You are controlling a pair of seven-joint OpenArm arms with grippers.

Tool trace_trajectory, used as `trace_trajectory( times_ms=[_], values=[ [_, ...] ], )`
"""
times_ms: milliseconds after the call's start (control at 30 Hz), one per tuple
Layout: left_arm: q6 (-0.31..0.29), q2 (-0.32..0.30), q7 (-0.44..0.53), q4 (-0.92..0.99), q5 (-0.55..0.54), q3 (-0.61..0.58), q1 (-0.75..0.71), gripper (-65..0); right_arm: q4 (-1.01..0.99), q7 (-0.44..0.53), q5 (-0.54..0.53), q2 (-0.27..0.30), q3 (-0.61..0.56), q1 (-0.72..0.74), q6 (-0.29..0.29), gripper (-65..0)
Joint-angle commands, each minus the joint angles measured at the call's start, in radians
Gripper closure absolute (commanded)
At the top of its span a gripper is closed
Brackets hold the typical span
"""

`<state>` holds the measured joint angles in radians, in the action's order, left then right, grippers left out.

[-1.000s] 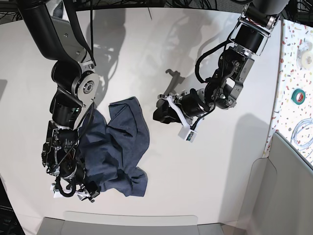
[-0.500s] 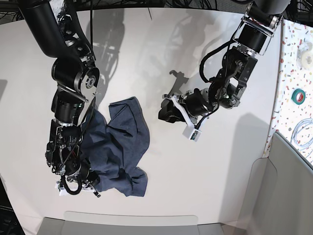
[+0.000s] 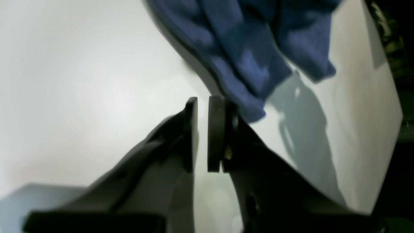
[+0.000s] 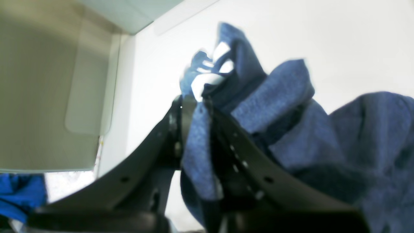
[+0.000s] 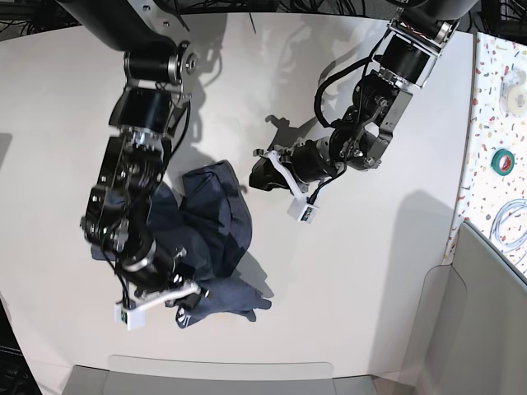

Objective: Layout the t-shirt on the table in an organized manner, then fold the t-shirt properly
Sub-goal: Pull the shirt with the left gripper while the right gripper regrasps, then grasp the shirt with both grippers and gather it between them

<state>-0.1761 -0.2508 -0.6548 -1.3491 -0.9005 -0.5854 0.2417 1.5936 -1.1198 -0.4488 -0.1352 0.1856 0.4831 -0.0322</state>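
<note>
The t-shirt (image 5: 218, 218) lies bunched and wrinkled on the left part of the white table (image 5: 346, 280), with a portion raised off the surface at its near end. The right gripper (image 4: 197, 105) is clamped on a gathered fold of the dark blue cloth, and white lettering (image 4: 207, 79) shows just beyond its fingertips. The raised portion reaches toward the near right, and a shadow falls on the table beside it.

The left gripper (image 3: 203, 100) hovers over the table to the right of the far end of the shirt, its fingers slightly apart with nothing between them. On the far right, a green tape roll (image 5: 502, 162) sits on a speckled surface (image 5: 490, 99), with a coiled cable (image 5: 512, 226) nearer than the roll
</note>
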Motion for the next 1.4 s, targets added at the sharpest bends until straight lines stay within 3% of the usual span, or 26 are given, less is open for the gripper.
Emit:
trace_trajectory(
  times_ms=[0, 133, 233, 333, 467, 600, 733, 900, 967, 1367],
  values=[
    [-0.003, -0.014, 0.02, -0.003, -0.01, 0.009, 0.023, -4.6, 0.067, 0.004, -0.025, 0.006, -0.019, -0.051, -0.008, 0.0],
    [-0.003, -0.018, 0.03, 0.052, -0.01, 0.014, -0.003, -4.6, 0.314, 0.004, -0.038, 0.062, -0.074, -0.307, -0.008, 0.0],
    [-0.003, -0.018, 0.031, 0.089, -0.01, 0.014, -0.005, -4.6, 0.46, 0.005, -0.041, 0.15, -0.076, -0.495, -0.008, 0.0],
    [-0.003, -0.02, 0.031, 0.109, -0.01, 0.014, -0.006, -4.6, 0.465, 0.054, -0.043, 0.233, -0.073, -0.607, -0.008, 0.0],
    [-0.004, -0.041, 0.031, 0.116, -0.01, 0.009, -0.012, -4.6, 0.419, 0.232, -0.035, 0.322, -0.073, -0.743, -0.005, 0.0],
    [-0.004, -0.041, 0.031, 0.112, -0.01, 0.008, -0.012, -4.7, 0.281, 0.24, -0.008, 0.377, -0.073, -0.739, -0.001, 0.0],
    [-0.004, -0.049, 0.031, 0.11, -0.01, 0.012, -0.014, -4.7, 0.235, 0.241, 0.045, 0.371, -0.073, -0.737, -0.001, -1.3],
    [-0.004, -0.052, 0.031, 0.09, -0.01, 0.014, -0.014, -4.7, 0.236, 0.24, 0.049, 0.352, -0.076, -0.711, -0.002, -16.8],
    [-0.004, -0.071, 0.031, 0.063, -0.01, 0.014, -0.025, -4.7, 0.236, 0.24, 0.049, 0.352, -0.079, -0.694, -0.004, -19.5],
    [-0.004, -0.094, 0.031, 0.007, -0.012, 0.015, -0.049, -4.7, 0.44, 0.24, 0.048, 0.243, -0.079, -0.624, -0.007, -19.6]
  ],
)
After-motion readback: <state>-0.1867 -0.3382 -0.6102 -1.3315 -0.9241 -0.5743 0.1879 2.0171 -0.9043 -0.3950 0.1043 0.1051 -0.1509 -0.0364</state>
